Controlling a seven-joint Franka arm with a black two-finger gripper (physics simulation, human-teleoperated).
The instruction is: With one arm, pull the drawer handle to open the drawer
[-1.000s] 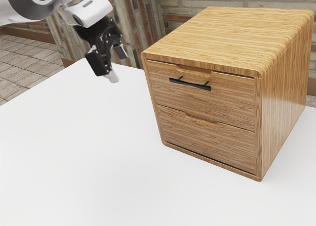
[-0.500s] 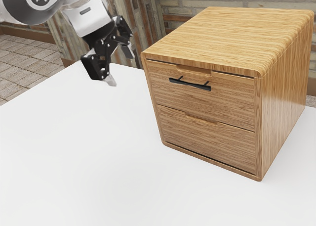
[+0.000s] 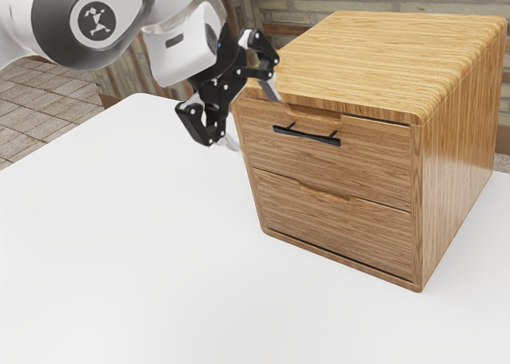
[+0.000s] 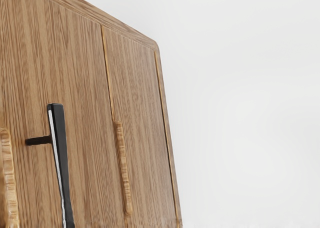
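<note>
Judging by the flush fronts, the opening has not begun: the top drawer (image 3: 351, 161) sits closed in the wooden cabinet (image 3: 382, 61) on the white table (image 3: 119, 260), its black handle (image 3: 307, 135) untouched (the wrist view shows that handle (image 4: 60, 158) standing clear of the wood grain, with nothing around it). Reaching, gripping and pulling are all left to do. The gripper (image 3: 247, 117) hovers at the cabinet's upper front corner, on the exterior view's left of the handle, fingers spread wide and holding nothing; whether one fingertip grazes the corner cannot be told.
</note>
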